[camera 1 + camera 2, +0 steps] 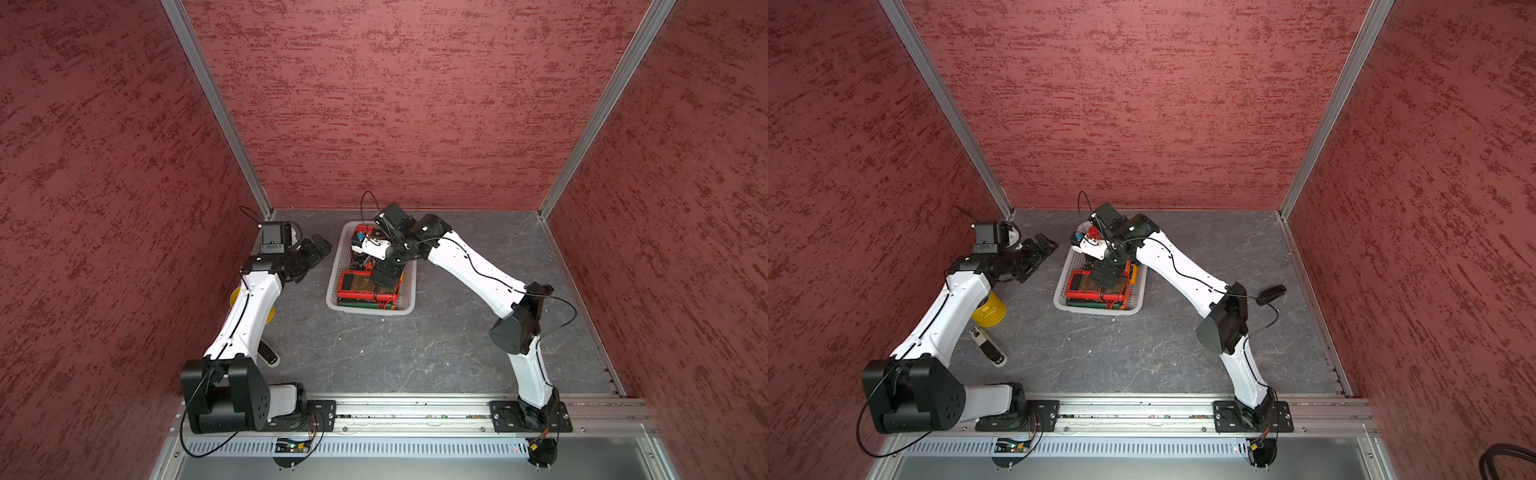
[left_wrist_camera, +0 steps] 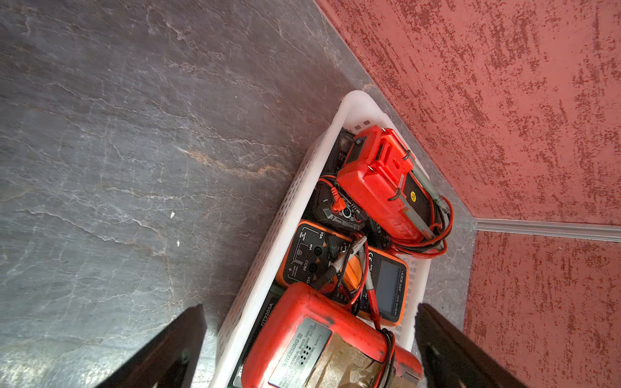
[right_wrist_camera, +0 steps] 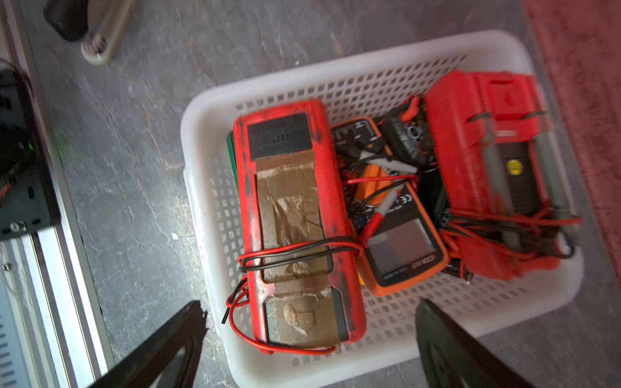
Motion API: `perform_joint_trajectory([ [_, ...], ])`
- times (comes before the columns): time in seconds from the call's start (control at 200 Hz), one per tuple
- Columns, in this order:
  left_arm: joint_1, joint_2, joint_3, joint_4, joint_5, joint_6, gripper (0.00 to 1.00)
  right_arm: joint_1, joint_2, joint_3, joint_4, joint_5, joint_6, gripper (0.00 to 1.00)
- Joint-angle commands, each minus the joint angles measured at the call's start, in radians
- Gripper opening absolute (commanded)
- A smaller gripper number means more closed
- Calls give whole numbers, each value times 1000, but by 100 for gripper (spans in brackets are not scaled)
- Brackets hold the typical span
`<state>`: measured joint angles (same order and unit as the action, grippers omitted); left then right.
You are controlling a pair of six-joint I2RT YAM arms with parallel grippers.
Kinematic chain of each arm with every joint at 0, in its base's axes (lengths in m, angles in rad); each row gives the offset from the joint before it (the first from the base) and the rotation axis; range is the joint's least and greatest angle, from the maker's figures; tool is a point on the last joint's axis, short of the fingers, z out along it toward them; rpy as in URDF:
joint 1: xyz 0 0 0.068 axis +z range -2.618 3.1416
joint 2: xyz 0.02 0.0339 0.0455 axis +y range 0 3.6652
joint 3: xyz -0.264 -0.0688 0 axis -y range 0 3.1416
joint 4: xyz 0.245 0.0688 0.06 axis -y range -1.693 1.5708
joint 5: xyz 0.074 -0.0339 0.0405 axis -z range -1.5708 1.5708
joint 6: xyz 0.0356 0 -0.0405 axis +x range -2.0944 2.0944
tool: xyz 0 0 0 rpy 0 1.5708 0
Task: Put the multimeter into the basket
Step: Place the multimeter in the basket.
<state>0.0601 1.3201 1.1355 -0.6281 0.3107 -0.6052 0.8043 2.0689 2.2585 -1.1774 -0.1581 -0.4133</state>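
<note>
Right gripper (image 1: pixel 385 284) hangs over the basket (image 3: pixel 369 50), jaws spread wide, empty — the taped red multimeter (image 3: pixel 295 218) lies inside among other meters (image 3: pixel 403 242). Left gripper (image 1: pixel 313 261), jaws apart too, sits beside the basket.

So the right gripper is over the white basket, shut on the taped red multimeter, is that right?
Not quite: the right gripper is over the basket, but its jaws stand open and hold nothing. The taped red multimeter lies in the basket, as the right wrist view shows.
</note>
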Motion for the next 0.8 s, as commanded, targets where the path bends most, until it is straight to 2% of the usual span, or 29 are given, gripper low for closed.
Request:
perform_joint_trajectory([
  [0.0, 12, 1, 41, 3, -22, 38, 100, -79, -161, -103, 179, -4, 133, 99],
  [0.07, 15, 9, 46, 15, -25, 55, 100, -128, -276, -253, 320, 55, 207, 99],
  [0.215, 17, 17, 31, 73, -64, 84, 100, -212, -544, -618, 624, 287, 327, 99],
  [0.366, 15, 27, -5, 143, -136, 131, 100, -315, -825, -949, 880, 452, 457, 99],
  [0.471, 15, 30, -51, 225, -167, 182, 100, -372, -970, -1142, 1007, 562, 513, 99],
  [0.576, 16, 35, -107, 319, -185, 248, 100, -433, -1031, -1236, 1003, 661, 579, 99],
  [0.696, 17, 65, -139, 383, -207, 343, 100, -530, -996, -1248, 891, 660, 648, 99],
  [0.797, 20, 97, -165, 443, -209, 438, 100, -582, -943, -1266, 868, 663, 673, 99],
])
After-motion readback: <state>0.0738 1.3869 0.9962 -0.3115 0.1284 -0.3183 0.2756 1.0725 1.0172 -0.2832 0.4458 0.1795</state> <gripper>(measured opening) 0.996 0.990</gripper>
